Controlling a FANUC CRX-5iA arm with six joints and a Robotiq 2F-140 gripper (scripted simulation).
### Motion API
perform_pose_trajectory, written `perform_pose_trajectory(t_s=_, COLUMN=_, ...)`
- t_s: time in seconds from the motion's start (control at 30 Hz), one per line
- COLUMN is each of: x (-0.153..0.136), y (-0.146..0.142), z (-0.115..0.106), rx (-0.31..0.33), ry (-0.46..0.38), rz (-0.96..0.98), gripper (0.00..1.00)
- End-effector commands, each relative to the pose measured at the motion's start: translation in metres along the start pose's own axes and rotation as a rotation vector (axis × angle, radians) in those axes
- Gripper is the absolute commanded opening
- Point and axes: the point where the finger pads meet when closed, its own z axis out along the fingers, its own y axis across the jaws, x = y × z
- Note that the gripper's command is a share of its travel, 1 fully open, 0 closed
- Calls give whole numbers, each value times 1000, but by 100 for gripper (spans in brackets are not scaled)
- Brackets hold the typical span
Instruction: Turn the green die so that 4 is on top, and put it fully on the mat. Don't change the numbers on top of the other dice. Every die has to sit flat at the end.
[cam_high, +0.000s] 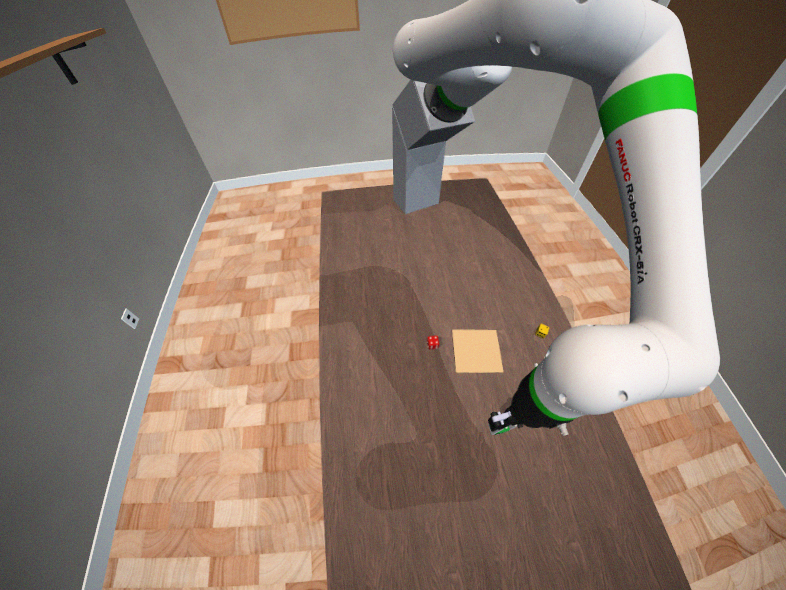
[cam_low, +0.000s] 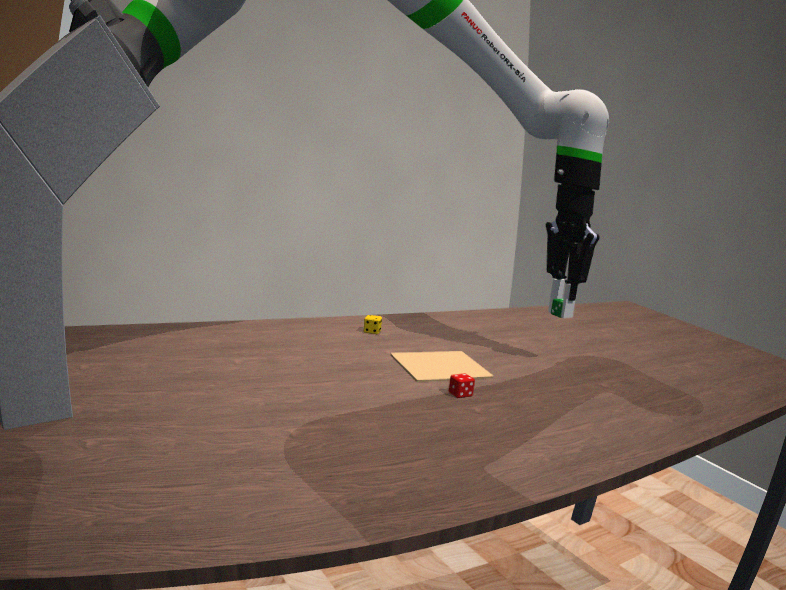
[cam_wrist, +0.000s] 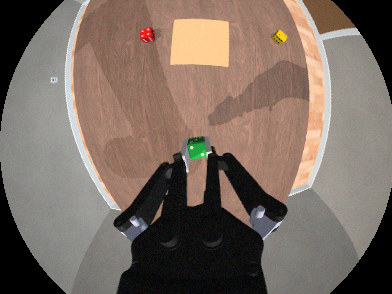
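Note:
My gripper (cam_high: 500, 425) (cam_low: 563, 306) (cam_wrist: 197, 144) is shut on the green die (cam_low: 557, 308) (cam_wrist: 196, 148) and holds it in the air above the table, beyond the mat from the robot's base. The die shows only as a green sliver in the top view. The tan mat (cam_high: 477, 351) (cam_low: 440, 365) (cam_wrist: 200, 43) lies flat on the table with no die on it. The red die (cam_high: 432, 342) (cam_low: 461, 385) (cam_wrist: 147, 35) sits flat beside the mat. The yellow die (cam_high: 542, 330) (cam_low: 372, 324) (cam_wrist: 280, 37) sits flat on the mat's other side.
The brown table (cam_high: 393, 546) (cam_low: 222, 495) (cam_wrist: 150, 100) carries the mat and both resting dice. The grey robot pedestal (cam_high: 417, 171) (cam_low: 34, 285) stands at one end of it. The yellow die is near a long table edge. Arm shadows cross the table.

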Motion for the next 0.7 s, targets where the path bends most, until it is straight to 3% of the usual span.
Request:
perform_pose_trajectory(t_s=0.0, x=17, y=8, z=1, rx=-3, ry=-26, rz=-155, gripper=24)
perform_pose_trajectory(t_s=0.67, x=107, y=34, z=1, rx=7, ry=-25, rz=-779, gripper=24)
